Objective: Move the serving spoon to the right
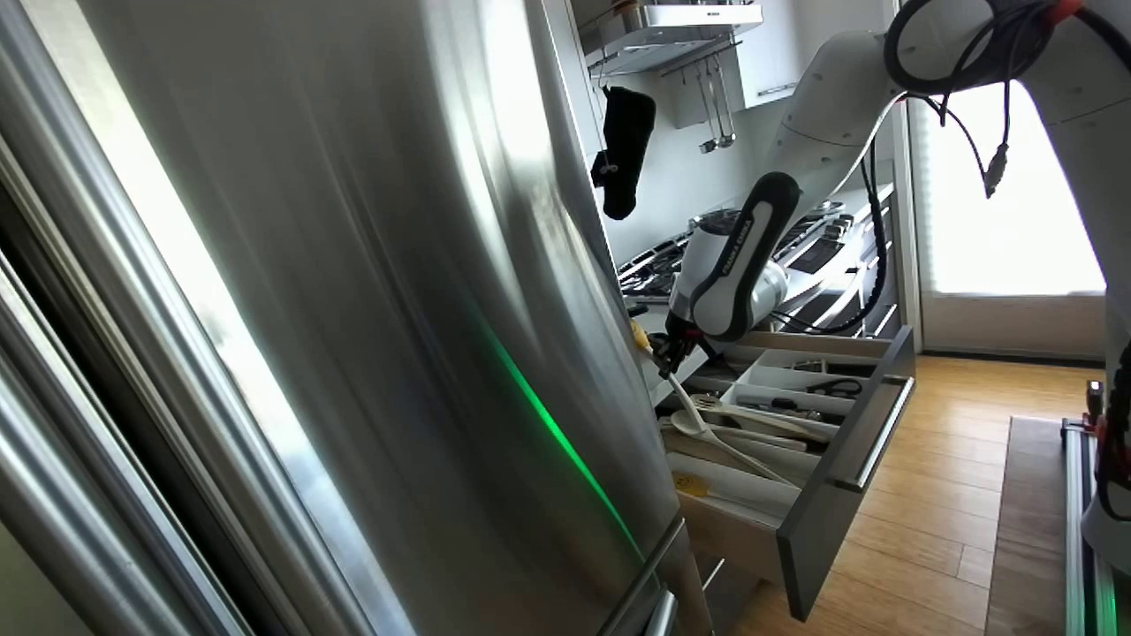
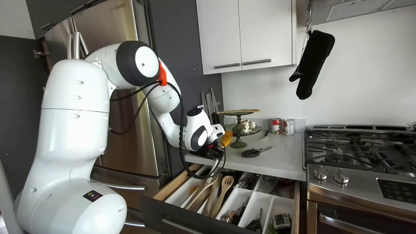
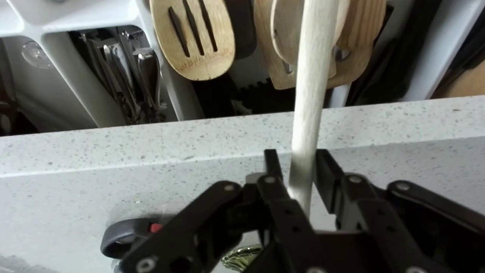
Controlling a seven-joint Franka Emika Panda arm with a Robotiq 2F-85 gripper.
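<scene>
Arm [image 2: 76, 136]: white, nearest thing in an exterior view.
Drawer [image 2: 154, 211]: pulled out, white dividers; sm. gadget w/ display [image 2: 281, 221] in an end compt.
Wooden utensils [image 3: 358, 62]: in drawer, overlapping; slotted spoon [image 3: 201, 66] nr them; shiny metal tools [image 3: 147, 72] in another compt.
Gripper [image 3: 298, 163]: jaws v. close either side of serving spoon [image 3: 316, 57] handle; clenched on it or just around it, can't tell.
Serving spoon: pale handle btwn jaws, tilted, runs down past counter [image 2: 279, 162] edge to drawer, crossing in front of wooden utensils in wrist view; lower end unclear. Orange smiley head [image 2: 226, 137] just past gripper, in line w/ handle, join hidden.
Scissors [image 2: 255, 152]: on counter, nr gripper.
Cake stand [image 2: 239, 143]: green, 2-tier, behind scissors.
Cans [image 2: 276, 125]: two, side by side, nr wall.
</scene>
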